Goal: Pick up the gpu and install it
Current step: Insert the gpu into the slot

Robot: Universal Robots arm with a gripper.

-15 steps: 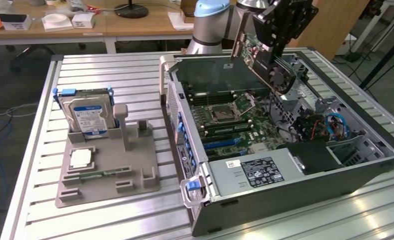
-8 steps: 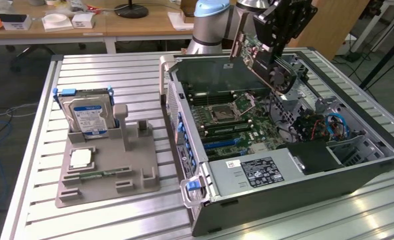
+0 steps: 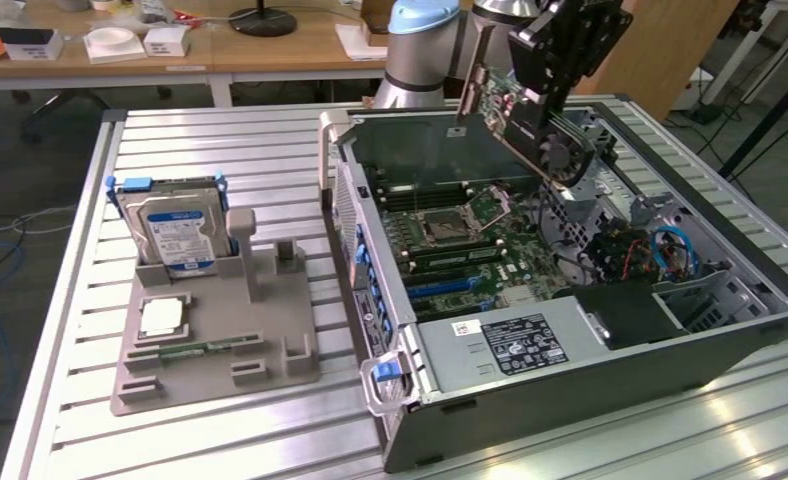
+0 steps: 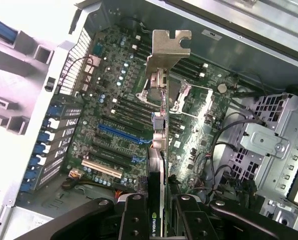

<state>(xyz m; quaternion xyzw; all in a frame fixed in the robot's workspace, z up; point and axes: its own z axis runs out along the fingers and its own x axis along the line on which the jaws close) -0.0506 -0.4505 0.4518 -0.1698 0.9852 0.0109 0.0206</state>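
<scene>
Hard drive (image 3: 174,232) stands upright in grey holder (image 3: 202,376).

A robotics lab — robot arm (image 3: 416,62), slatted metal bench (image 3: 207,150); cluttered desks (image 3: 301,52) behind.

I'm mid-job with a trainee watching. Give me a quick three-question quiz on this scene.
1. True or false: the gpu lies flat on the table.
2. What stands upright in the grey holder? A) hard drive B) monitor C) keyboard
3. Fill in: the gripper is shut on the ___.
Key: 1 false, it hangs over the open computer case; 2 A; 3 gpu.
</scene>
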